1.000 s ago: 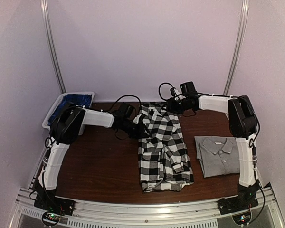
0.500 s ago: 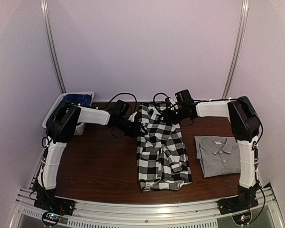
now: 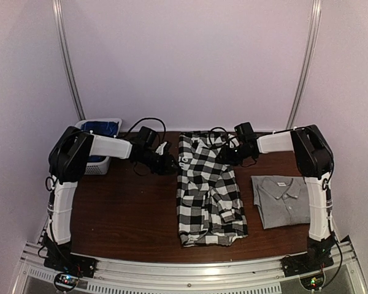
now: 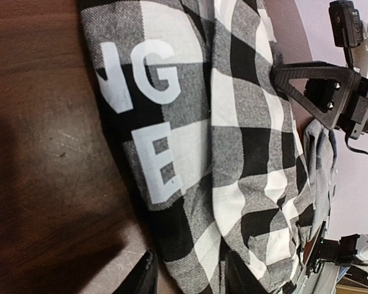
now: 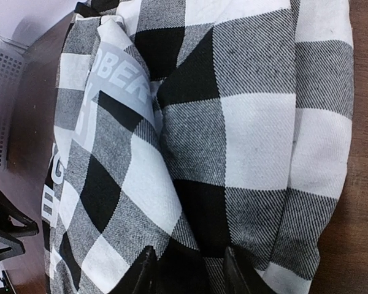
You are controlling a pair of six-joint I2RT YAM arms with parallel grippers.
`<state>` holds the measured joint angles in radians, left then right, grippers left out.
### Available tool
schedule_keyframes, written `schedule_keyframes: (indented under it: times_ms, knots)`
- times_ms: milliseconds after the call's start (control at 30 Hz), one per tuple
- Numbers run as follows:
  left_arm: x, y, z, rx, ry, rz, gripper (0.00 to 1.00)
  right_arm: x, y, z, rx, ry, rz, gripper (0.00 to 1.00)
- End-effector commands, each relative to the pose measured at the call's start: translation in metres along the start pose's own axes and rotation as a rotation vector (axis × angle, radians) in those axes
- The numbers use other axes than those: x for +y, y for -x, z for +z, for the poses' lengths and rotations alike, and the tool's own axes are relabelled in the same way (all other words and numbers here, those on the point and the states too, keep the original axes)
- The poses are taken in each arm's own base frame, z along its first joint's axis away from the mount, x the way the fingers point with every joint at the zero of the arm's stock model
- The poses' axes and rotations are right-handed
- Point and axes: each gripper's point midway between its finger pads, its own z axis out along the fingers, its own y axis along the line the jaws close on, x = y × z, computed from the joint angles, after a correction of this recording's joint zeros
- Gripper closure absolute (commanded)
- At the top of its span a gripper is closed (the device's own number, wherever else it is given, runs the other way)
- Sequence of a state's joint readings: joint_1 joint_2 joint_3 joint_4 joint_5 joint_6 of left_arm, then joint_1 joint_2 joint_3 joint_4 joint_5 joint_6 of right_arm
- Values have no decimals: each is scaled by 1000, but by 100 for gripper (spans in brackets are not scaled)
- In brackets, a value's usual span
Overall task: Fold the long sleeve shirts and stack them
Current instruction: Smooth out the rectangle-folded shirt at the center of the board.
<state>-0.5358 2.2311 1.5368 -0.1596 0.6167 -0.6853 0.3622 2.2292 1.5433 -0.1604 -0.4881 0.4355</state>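
The black-and-white check flannel shirt [image 3: 208, 190] lies folded into a long strip down the middle of the table. White block lettering [image 4: 153, 86] shows on its far-left edge. My left gripper [image 3: 170, 164] is at the shirt's far-left edge. In the left wrist view [image 4: 190, 278] its jaws stand apart with check cloth [image 4: 251, 122] between them. My right gripper [image 3: 226, 154] is at the far-right edge. In the right wrist view [image 5: 187, 272] its jaws stand apart with cloth [image 5: 251, 122] between them. The grey collared shirt [image 3: 285, 201] lies folded flat at the right.
A white basket [image 3: 101, 131] with something blue in it stands at the table's back-left corner, behind the left arm. Both arms reach across the far half of the brown table [image 3: 129, 208]. Cables hang off both wrists.
The left arm has drawn left, uncovering more of the basket. The right gripper has come nearer and slightly right along the shirt's far edge. The lettering now shows at the shirt's left edge.
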Motion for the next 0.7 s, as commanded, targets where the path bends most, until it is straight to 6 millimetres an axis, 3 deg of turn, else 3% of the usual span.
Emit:
schedule_keyframes:
  times_ms: [0,167,333,533,667]
  knots:
    - [-3,12,-1,-35,4,36,61,0,7,-14,-29,-53,-32,61]
    - [10,28,16,-44,36,29,60,3,16,-28,-54,-86,-52,60]
    - [26,29,32,-40,63,-13,61,2,23,-47,-86,-133,-64,58]
    - [33,30,33,-55,102,-33,71,10,26,-69,-112,-139,-74,57]
    - [45,33,21,-98,200,-59,74,17,28,-84,-136,-135,-80,57]
